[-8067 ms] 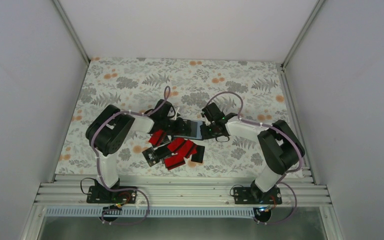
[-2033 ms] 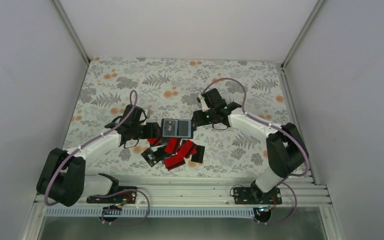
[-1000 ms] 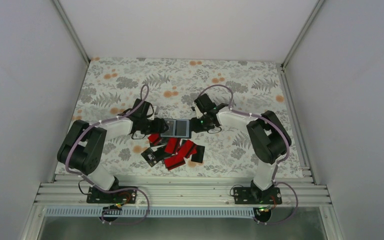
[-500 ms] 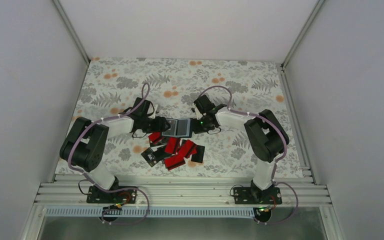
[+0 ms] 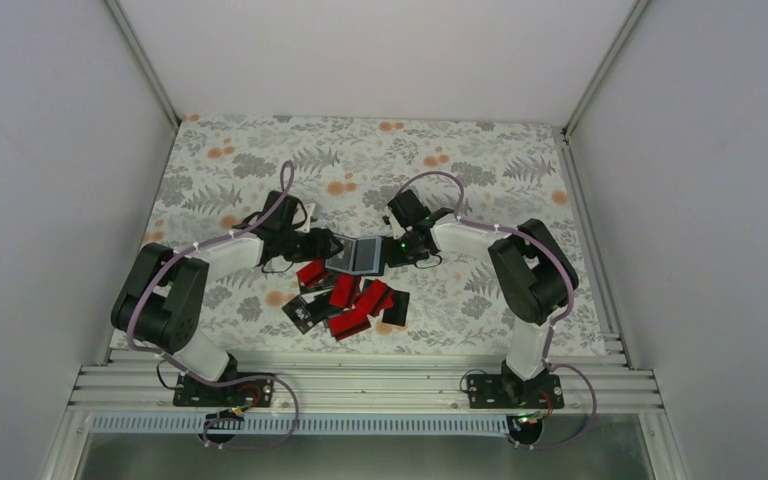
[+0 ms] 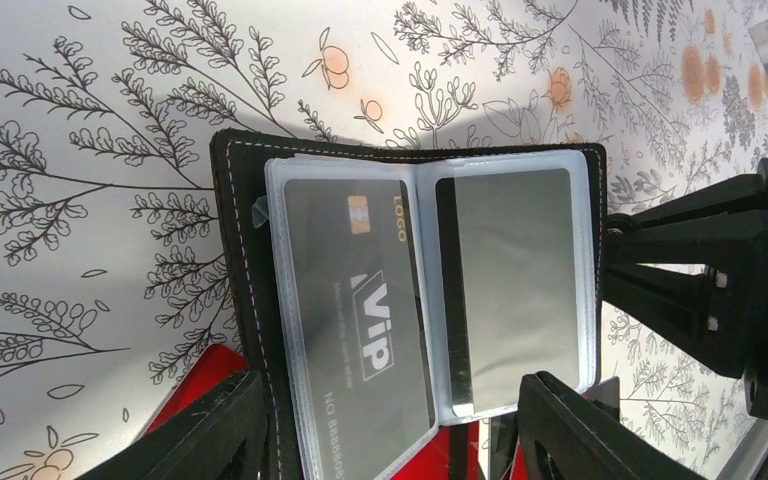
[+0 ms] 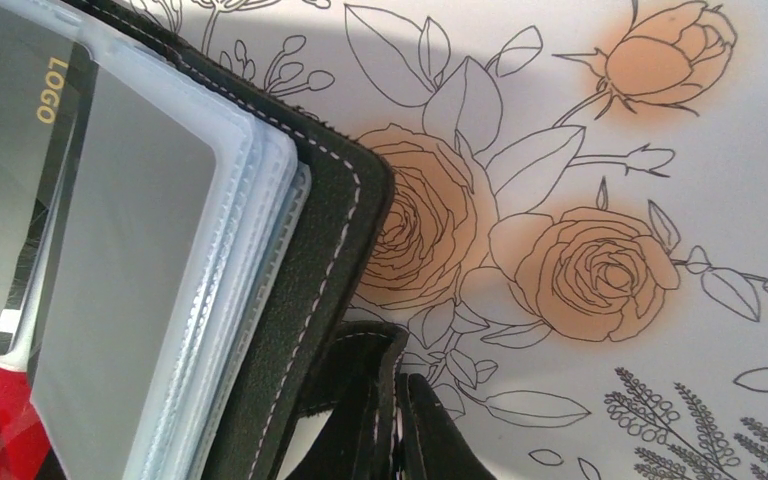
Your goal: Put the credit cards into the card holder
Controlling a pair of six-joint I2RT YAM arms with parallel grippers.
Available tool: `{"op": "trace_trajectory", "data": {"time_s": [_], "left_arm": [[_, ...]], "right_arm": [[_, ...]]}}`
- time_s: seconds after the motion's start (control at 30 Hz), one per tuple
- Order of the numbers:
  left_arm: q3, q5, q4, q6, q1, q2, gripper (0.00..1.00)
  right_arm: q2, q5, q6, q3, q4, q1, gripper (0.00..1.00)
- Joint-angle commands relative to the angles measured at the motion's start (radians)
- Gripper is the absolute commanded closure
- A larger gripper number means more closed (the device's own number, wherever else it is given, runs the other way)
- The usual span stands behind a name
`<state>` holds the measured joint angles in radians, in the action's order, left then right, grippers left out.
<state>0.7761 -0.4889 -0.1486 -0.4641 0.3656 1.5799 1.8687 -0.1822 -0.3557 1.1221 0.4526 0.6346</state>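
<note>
The card holder (image 5: 358, 255) lies open at the table's middle, its clear sleeves up. One sleeve holds a black VIP card (image 6: 360, 310); the sleeve beside it (image 6: 515, 280) looks grey and blank. My left gripper (image 5: 326, 246) is open at the holder's left edge, and in the left wrist view the left gripper (image 6: 390, 385) has both fingers by the holder (image 6: 245, 250). My right gripper (image 7: 400, 410) is shut on the holder's black stitched strap (image 7: 365, 365) at its right edge. Loose red and black credit cards (image 5: 352, 305) lie in a heap just in front.
A floral mat (image 5: 460, 160) covers the table. Grey walls stand on three sides, and a metal rail (image 5: 380, 385) with both arm bases runs along the near edge. A red card (image 6: 195, 385) pokes out under the holder's near corner.
The right gripper has shut on the holder's strap. The left gripper has opened at the holder's left side. The holder has turned slightly.
</note>
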Motion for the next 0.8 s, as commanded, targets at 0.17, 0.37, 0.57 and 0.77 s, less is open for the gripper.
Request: {"op": "trace_trajectory", "data": {"time_s": [0.17, 0.37, 0.57, 0.77], "left_arm": [[0.015, -0.064, 0.049, -0.026, 0.005, -0.035, 0.37], [0.015, -0.084, 0.065, -0.038, 0.014, -0.050, 0.37], [0.017, -0.099, 0.079, -0.041, 0.032, -0.047, 0.37], [0.022, -0.105, 0.094, -0.044, 0.052, -0.038, 0.37]], "right_arm": [[-0.005, 0.003, 0.003, 0.002, 0.003, 0.010, 0.96], [0.001, 0.006, 0.002, 0.008, 0.006, 0.010, 0.96], [0.004, 0.007, 0.003, 0.011, 0.006, 0.011, 0.96], [0.010, 0.009, 0.004, 0.023, 0.010, 0.010, 0.96]]}}
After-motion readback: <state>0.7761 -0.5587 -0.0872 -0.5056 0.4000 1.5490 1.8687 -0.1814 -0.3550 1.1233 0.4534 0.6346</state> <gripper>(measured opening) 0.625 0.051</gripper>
